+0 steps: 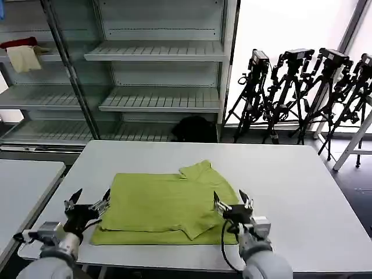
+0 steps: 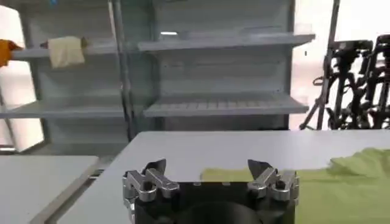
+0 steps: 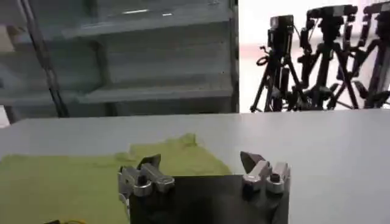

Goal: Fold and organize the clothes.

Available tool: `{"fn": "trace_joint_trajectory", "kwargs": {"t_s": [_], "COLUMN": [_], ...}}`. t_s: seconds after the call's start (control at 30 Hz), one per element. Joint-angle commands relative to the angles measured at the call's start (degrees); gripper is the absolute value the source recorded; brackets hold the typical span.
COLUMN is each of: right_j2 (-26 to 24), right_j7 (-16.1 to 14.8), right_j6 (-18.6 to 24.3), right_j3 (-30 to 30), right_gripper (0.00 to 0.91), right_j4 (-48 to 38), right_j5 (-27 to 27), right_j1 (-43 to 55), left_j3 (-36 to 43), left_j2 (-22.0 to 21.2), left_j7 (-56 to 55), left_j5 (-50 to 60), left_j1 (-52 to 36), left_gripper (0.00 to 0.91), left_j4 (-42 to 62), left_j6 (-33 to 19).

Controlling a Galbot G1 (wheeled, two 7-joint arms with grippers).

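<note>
both grippers spread wide, left gripper (image 1: pixel 90 200) and right gripper (image 1: pixel 232 203) flanking folded t-shirt (image 1: pixel 165 206), near edge

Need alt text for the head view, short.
A lime-green cotton T-shirt, partly folded, lies on a white table. The open left gripper and open right gripper hover at its near corners.
</note>
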Motion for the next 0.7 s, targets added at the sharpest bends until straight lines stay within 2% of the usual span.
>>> {"fn": "trace_joint_trajectory", "kwargs": {"t_s": [0.03, 0.17, 0.27, 0.5, 0.7], "right_j2": [0.52, 3.42, 5.17, 6.41, 5.95], "right_j7": [-1.51, -3.77, -4.44, -4.47, -4.21], "right_j6": [-0.03, -0.04, -0.03, -0.03, -0.03], "right_j3": [-2.53, -2.20, -1.83, -1.54, -1.27], "right_gripper": [0.907, 0.907, 0.907, 0.907, 0.907], "right_j4": [-18.13, -26.38, -29.46, -31.35, -32.04], "right_j5": [3.55, 1.24, -0.09, -1.93, -1.79], "right_j1": [19.92, 23.60, 24.47, 24.27, 24.02], "left_j3": [7.23, 9.64, 11.35, 12.29, 12.45], "left_j2": [8.39, 10.51, 12.42, 14.91, 14.82], "left_j7": [0.37, -0.12, 0.28, 2.18, 2.91], "left_j5": [-5.13, -7.57, -7.76, -6.30, -5.54], "left_j1": [-16.00, -21.69, -24.16, -24.44, -24.46], "left_gripper": [0.907, 0.907, 0.907, 0.907, 0.907], "left_j4": [14.25, 21.72, 25.70, 28.55, 30.16], "left_j6": [1.42, 1.40, 1.48, 1.52, 1.48]}}
